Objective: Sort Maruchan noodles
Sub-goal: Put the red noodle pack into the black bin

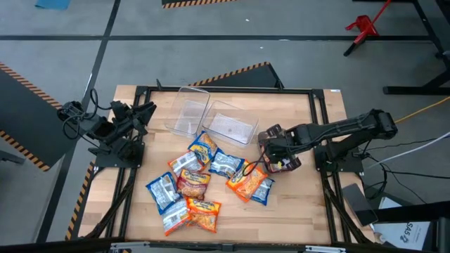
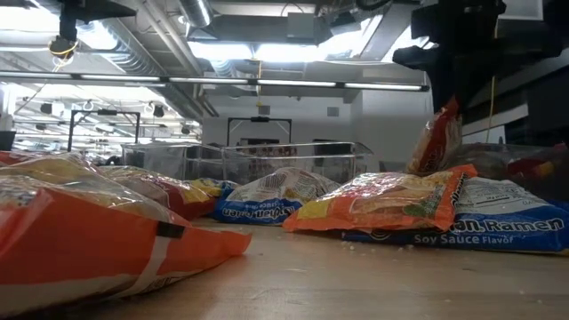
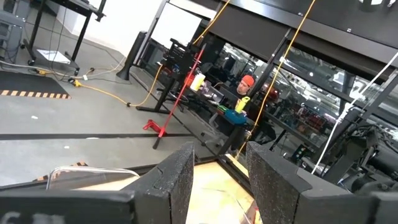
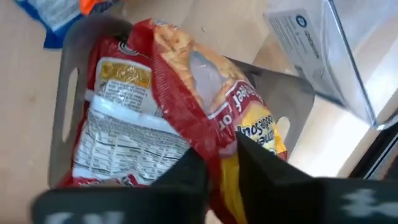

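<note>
While the wooden table [image 1: 295,112] carries a loose pile of Maruchan noodles [image 1: 200,179] at its middle, right gripper [image 4: 219,158] pinching a red packet [image 4: 168,106] edge between closed fingers, seemingly over a grey bin [image 4: 65,93]; left gripper [image 3: 221,180] parked at the table's left edge, fingers apart.

I see a table [image 1: 302,204] of pale, matt wood with a visible grain. The noodle packets [image 1: 188,184] are glossy, crinkly plastic film that catches the light. On the far side, two bins [image 1: 211,119] are clear, smooth plastic. My right gripper [image 4: 219,163] has matt black fingers [image 4: 186,180] with a slightly grainy surface, pinching a red-brown packet [image 4: 174,106] over a dull grey bin [image 4: 68,87].
</note>
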Robot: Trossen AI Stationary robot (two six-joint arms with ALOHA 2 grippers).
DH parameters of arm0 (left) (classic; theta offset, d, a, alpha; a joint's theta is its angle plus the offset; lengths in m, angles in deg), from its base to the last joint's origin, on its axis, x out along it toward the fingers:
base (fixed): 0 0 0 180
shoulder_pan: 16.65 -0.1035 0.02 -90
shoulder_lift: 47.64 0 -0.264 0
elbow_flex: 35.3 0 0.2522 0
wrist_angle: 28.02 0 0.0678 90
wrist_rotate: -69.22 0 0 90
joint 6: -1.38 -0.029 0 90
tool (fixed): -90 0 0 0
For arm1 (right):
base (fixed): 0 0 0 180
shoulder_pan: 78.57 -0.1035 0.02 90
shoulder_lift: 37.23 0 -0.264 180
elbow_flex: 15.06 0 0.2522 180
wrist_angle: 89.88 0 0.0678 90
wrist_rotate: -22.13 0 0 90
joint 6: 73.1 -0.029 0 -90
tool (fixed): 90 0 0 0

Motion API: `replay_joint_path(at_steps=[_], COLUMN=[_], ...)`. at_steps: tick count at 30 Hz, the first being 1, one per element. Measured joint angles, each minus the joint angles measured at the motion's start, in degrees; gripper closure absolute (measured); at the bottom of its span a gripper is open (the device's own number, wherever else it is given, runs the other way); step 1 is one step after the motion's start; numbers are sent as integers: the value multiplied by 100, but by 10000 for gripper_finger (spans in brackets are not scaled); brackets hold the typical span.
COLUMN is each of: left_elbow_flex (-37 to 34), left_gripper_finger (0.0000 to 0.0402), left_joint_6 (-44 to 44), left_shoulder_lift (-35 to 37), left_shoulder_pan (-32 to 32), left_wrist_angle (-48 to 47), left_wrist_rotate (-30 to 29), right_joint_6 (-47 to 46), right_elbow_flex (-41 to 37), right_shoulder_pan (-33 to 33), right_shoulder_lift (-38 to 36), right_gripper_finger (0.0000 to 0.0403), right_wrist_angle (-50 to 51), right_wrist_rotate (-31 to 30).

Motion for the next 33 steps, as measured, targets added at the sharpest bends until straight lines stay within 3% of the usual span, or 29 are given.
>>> replay_joint_path(at_steps=[4,15,27,33], left_elbow_flex=[1,1,2,1], left_gripper_finger=[260,260,260,260], left_joint_6=[-2,-11,-11,-11], left_shoulder_lift=[-2,0,0,-1], left_shoulder_pan=[2,0,2,1], left_wrist_angle=[0,0,-2,0], left_wrist_rotate=[-1,-35,-42,-63], right_joint_6=[-721,-2181,-2353,-2217], right_elbow_flex=[0,0,2,-29], right_shoulder_pan=[41,672,2084,2467], right_shoulder_lift=[-31,-442,-498,-482], right_gripper_finger=[397,401,402,402], right_wrist_angle=[123,94,61,-361], right_wrist_rotate=[249,305,657,1015])
